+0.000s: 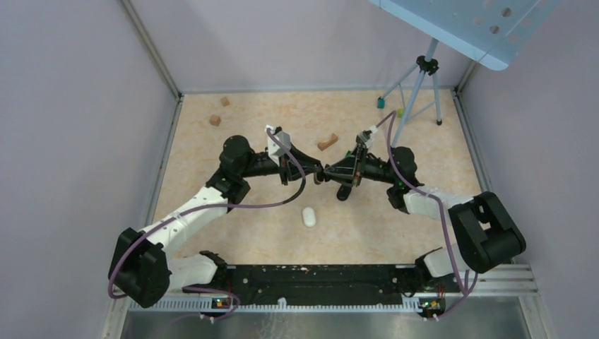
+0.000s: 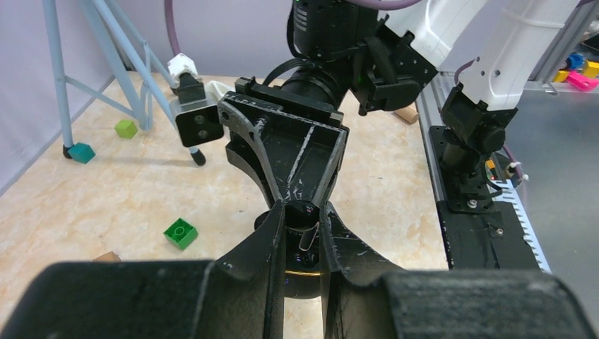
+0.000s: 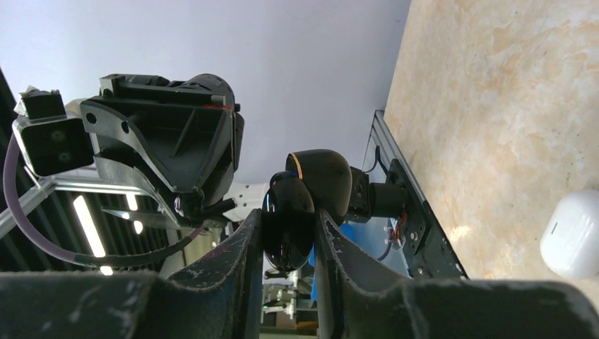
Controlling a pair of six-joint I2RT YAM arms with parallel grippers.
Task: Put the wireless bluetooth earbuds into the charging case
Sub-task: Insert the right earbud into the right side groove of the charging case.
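Observation:
My right gripper [image 1: 328,174] [image 3: 288,224] is shut on a glossy black charging case [image 3: 288,219], held in the air above the table's middle. The case's lid [image 3: 321,176], with a gold rim, stands open behind it. My left gripper [image 1: 318,177] [image 2: 304,220] meets it tip to tip. Its jaws are nearly closed on a small dark earbud [image 2: 309,234] with a thin stem, right at the case [image 2: 304,277]. How deep the earbud sits is hidden by the fingers.
A white rounded case [image 1: 309,216] [image 3: 573,234] lies on the table below the grippers. Wooden blocks [image 1: 327,142] [image 1: 215,120] lie at the back, a tripod [image 1: 422,85] stands back right, and green bricks [image 2: 181,233] [image 2: 126,128] lie near it.

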